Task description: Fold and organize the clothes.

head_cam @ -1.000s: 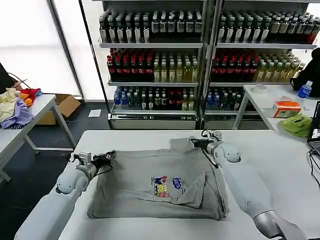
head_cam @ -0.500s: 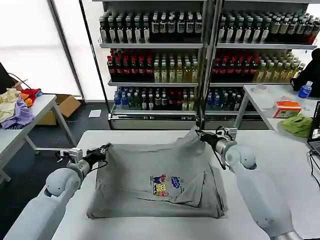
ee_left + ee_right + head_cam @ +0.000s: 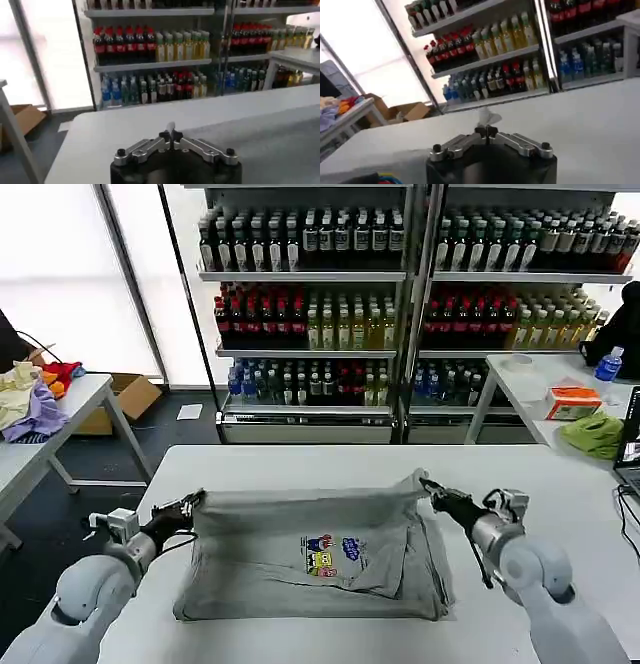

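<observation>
At the far left of the head view a side table (image 3: 70, 406) carries a heap of yellow, purple and red garments (image 3: 30, 396), with a cardboard box (image 3: 125, 397) on the floor beyond it. Nearer, the left pincer (image 3: 188, 505) is clenched on the left far corner of the grey T-shirt (image 3: 300, 579); in the left wrist view its fingertips (image 3: 170, 135) meet on a thin strip of fabric. The T-shirt lies on the white table (image 3: 280, 464) in front of the robot, its near part flat on the surface and its far edge lifted off the table, stretched in a line between the two pincers. A small colourful print (image 3: 333, 554) sits around the middle of the cloth, and a loose fold lies toward its right side. The right pincer (image 3: 432, 489) is clenched on the right far corner of the T-shirt, a scrap of cloth poking up between its tips in the right wrist view (image 3: 486, 131). Behind the table stand shelves of bottled drinks (image 3: 400, 284). Far right, another table (image 3: 545, 389) bears a lime-green cloth (image 3: 594, 433), an orange box (image 3: 573, 401) and a blue bottle (image 3: 608, 364).
</observation>
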